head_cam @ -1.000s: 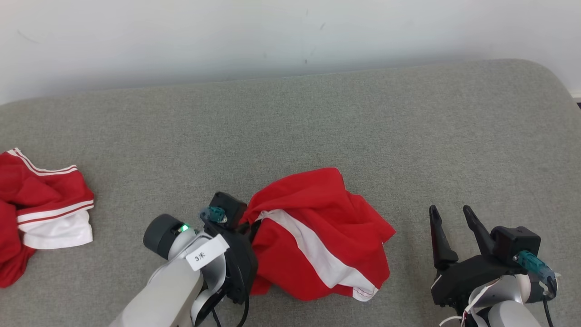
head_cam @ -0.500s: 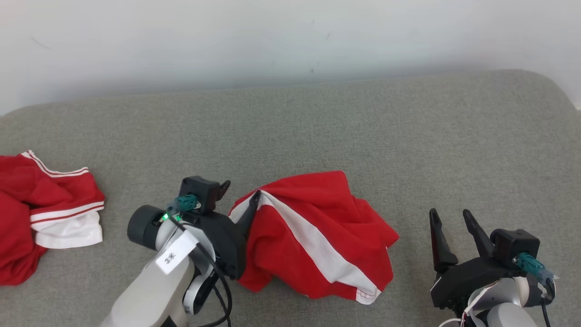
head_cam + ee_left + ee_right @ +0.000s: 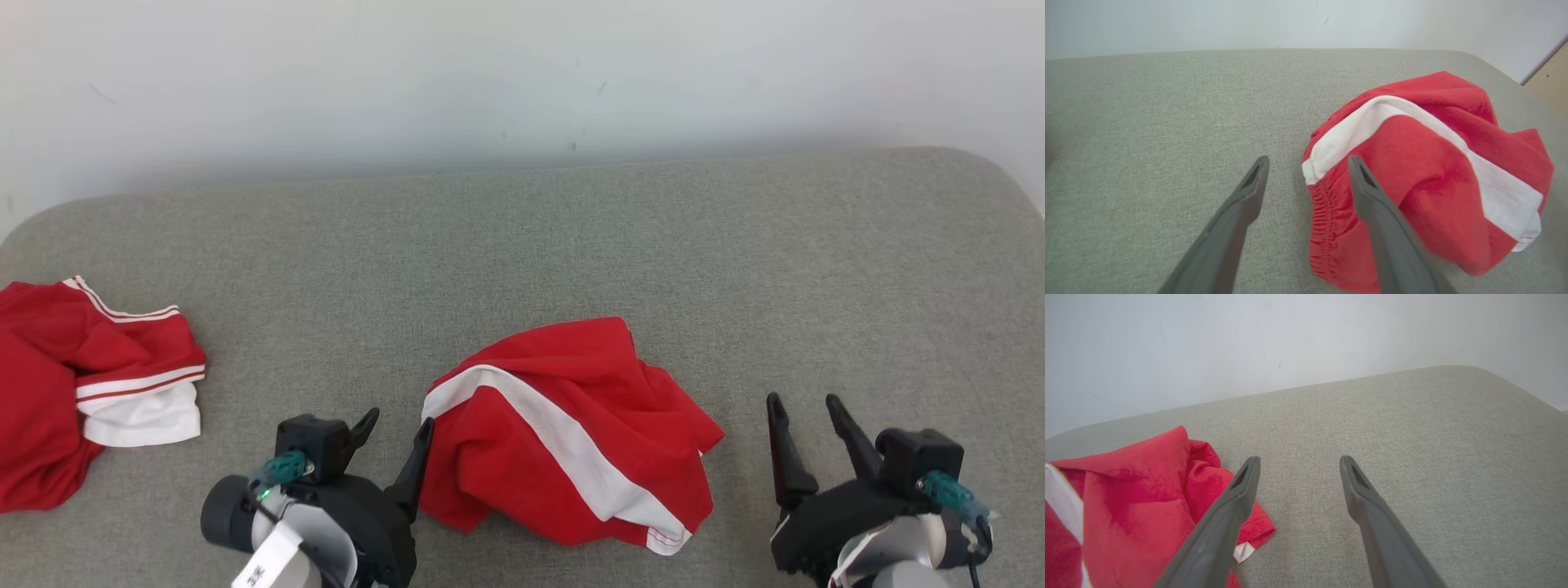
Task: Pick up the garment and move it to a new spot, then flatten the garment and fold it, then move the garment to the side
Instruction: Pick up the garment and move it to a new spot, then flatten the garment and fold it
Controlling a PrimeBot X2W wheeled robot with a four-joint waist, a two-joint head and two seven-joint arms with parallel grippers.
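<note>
Flattening looks like the step in hand, though nothing about it has begun. The garment (image 3: 563, 441), red with a broad white band running across it, lies in a crumpled heap on the grey cushioned surface (image 3: 522, 245), roughly midway between the two arms and toward the near edge. It is bunched and folded over itself, with no edge laid out straight. Whether this is already its new spot I cannot tell from how it lies.

The left gripper (image 3: 400, 418) sits just beside the heap's left side, its two fingers spread apart with nothing between them. In the left wrist view the right-hand finger rides just over the garment's gathered, elastic-looking edge, and the other is over bare cushion. The right gripper (image 3: 802, 399) stands a little way off the heap's right side, fingers likewise apart and empty, over bare cushion. The right wrist view shows a red corner with a small white tip lying beside its left finger.

A second red garment with white stripes (image 3: 90, 384) lies well apart at the far left and seems no part of the present step.

The next move, as I judge it, calls for each arm to take one end of the heap: the left to close on the gathered edge right in front of it, the right to reach in for the near corner. They then need to draw the cloth outward so it spreads flat. Thin fabric on a soft cushion may slip or let the fingers pinch several layers at once, so a low, careful pinch on a single edge matters
</note>
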